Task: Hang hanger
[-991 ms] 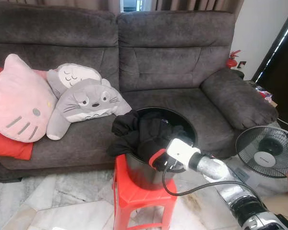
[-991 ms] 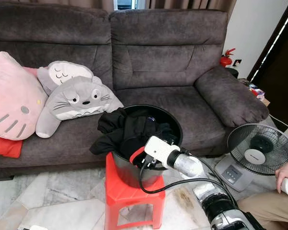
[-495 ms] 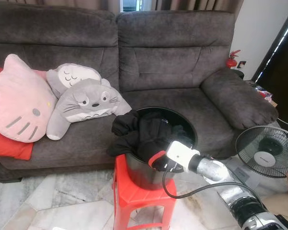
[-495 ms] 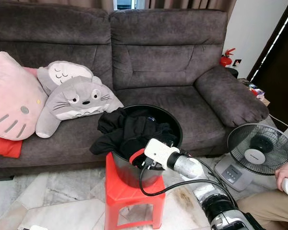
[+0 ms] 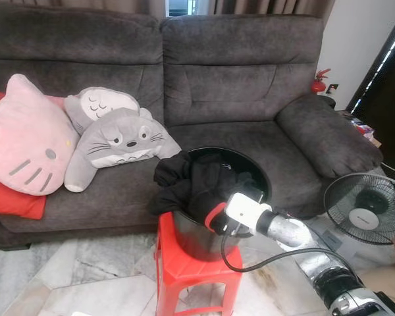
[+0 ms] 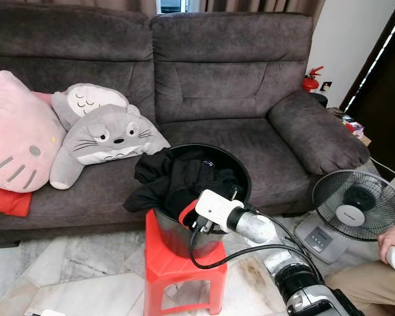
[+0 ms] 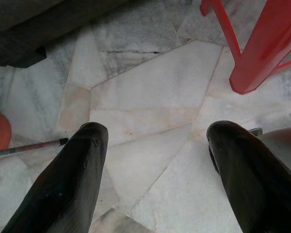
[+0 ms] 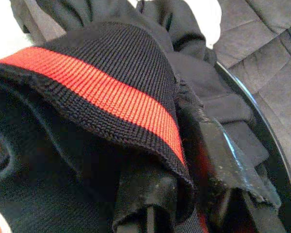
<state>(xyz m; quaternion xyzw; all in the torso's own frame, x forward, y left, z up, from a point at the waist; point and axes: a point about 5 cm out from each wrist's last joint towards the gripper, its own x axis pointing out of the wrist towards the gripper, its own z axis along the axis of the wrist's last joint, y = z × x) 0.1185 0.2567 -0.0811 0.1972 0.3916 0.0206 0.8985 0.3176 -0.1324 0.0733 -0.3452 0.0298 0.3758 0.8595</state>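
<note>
A black bucket (image 5: 264, 176) stands on a red plastic stool (image 5: 184, 264) in front of the sofa, with black clothes (image 5: 187, 179) piled in it and spilling over its left rim. My right gripper (image 5: 217, 220) reaches in over the bucket's near rim. It is partly open around the hem of a black knitted garment with a red band (image 8: 111, 92), which drapes over its fingers and hides most of them. My left gripper (image 7: 153, 145) hangs open above the marble floor beside a stool leg (image 7: 262, 48).
A dark grey sofa (image 5: 250, 85) holds a pink cat cushion (image 5: 26, 138) and grey plush toys (image 5: 118, 141). At the right a floor fan (image 5: 368, 207) stands beside a person's hand (image 6: 392, 247). A thin rod (image 7: 24, 148) lies on the floor.
My right gripper has shifted slightly to the left along the bucket's near rim, the red-banded cloth staying in place. The left arm has not moved.
</note>
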